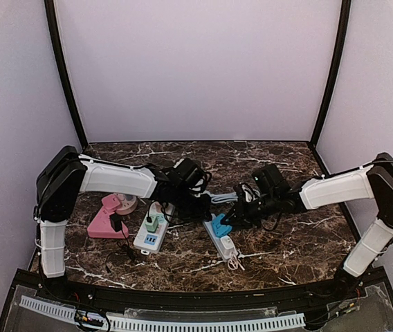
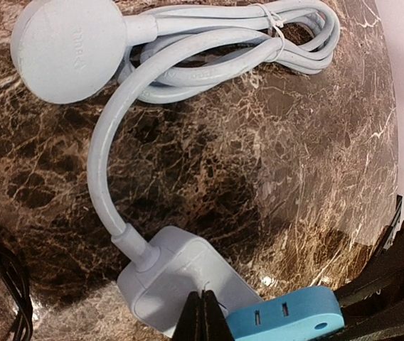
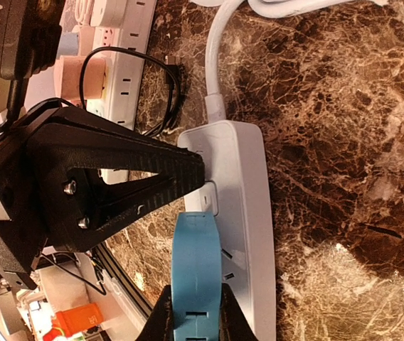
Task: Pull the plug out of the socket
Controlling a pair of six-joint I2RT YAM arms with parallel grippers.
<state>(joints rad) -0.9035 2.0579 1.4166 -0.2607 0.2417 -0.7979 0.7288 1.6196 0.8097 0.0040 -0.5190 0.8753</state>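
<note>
The blue plug (image 3: 196, 263), seemingly hard, light and slick, is pinched by its flat sides in the right claw (image 3: 195, 307), while the left claw (image 2: 202, 316), tips together, presses on the white power strip (image 3: 241, 213).

faint embossed lettering on the round grey plug head (image 2: 65, 48), flipped, maybe a brand name, can't really read it, nothing else legible

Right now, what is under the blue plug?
The white power strip lies under the blue plug, whose sides the right gripper holds. The pins and their socket cannot be seen: the plug's body covers them.
</note>
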